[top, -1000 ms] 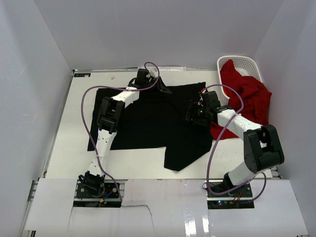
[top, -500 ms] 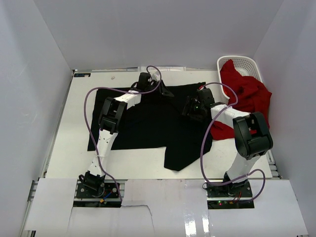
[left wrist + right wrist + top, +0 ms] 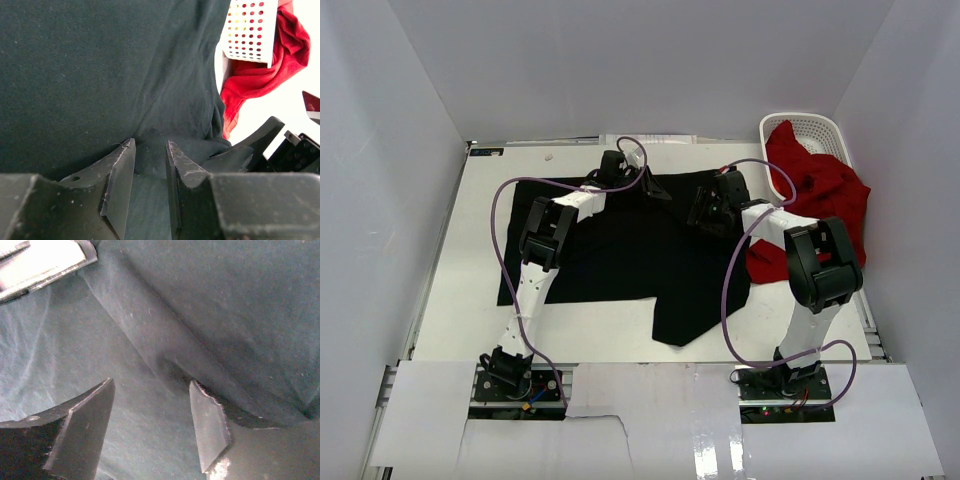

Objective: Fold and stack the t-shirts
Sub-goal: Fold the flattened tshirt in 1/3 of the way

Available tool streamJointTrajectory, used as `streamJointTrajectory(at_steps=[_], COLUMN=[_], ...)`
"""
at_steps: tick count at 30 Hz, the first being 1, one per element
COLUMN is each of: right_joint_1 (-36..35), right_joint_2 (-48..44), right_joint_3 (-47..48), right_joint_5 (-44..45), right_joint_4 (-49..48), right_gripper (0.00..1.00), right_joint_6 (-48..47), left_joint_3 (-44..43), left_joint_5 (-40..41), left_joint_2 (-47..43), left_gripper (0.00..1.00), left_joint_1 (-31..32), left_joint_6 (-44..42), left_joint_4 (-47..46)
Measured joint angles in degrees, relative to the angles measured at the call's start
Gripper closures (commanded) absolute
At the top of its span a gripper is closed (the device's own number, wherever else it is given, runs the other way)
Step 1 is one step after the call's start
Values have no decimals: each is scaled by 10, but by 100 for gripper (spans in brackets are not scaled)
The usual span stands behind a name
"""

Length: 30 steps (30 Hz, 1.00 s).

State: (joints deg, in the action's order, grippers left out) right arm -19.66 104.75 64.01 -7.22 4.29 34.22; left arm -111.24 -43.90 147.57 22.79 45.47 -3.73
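At black tee (image 3: 100,75) far hem w/ L gripper (image 3: 150,146) part open, hovering w/ R gripper (image 3: 151,385) spread; best close both, lift both evenly.

Black t-shirt (image 3: 630,250): spread mostly flat across the middle of the table (image 3: 470,250), far edge puckered into a raised ridge, one flap angled toward the near right.
Red t-shirt (image 3: 820,190): crumpled, spilling out of the basket (image 3: 802,117) at far right, just beside the black shirt's edge.
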Motion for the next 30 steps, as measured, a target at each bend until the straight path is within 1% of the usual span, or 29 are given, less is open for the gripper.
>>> streamJointTrajectory(at_steps=[3, 9, 13, 17, 19, 22, 24, 30], right_joint_1=[0, 0, 0, 0, 0, 0, 0, -2], right_joint_2=[8, 26, 27, 42, 60, 75, 82, 114], right_joint_3=[7, 16, 18, 37, 57, 71, 85, 144], right_joint_5=[0, -5, -7, -3, 0, 6, 10, 20], right_joint_4=[-2, -2, -2, 5, 12, 21, 33, 75], right_gripper=[38, 39, 45, 57, 60, 59, 54, 54], right_joint_6=[0, 0, -1, -7, -13, -19, -24, -53], left_joint_3=[2, 3, 3, 3, 3, 3, 3, 3], left_joint_5=[0, 0, 0, 0, 0, 0, 0, 2], left_joint_2=[0, 0, 0, 0, 0, 0, 0, 0], left_gripper=[58, 58, 58, 58, 58, 58, 58, 58], left_joint_1=[0, 0, 0, 0, 0, 0, 0, -2], left_joint_6=[0, -2, -4, -4, -4, -5, -7, -9], left_joint_4=[-5, -6, -6, -6, -6, -6, -5, -6])
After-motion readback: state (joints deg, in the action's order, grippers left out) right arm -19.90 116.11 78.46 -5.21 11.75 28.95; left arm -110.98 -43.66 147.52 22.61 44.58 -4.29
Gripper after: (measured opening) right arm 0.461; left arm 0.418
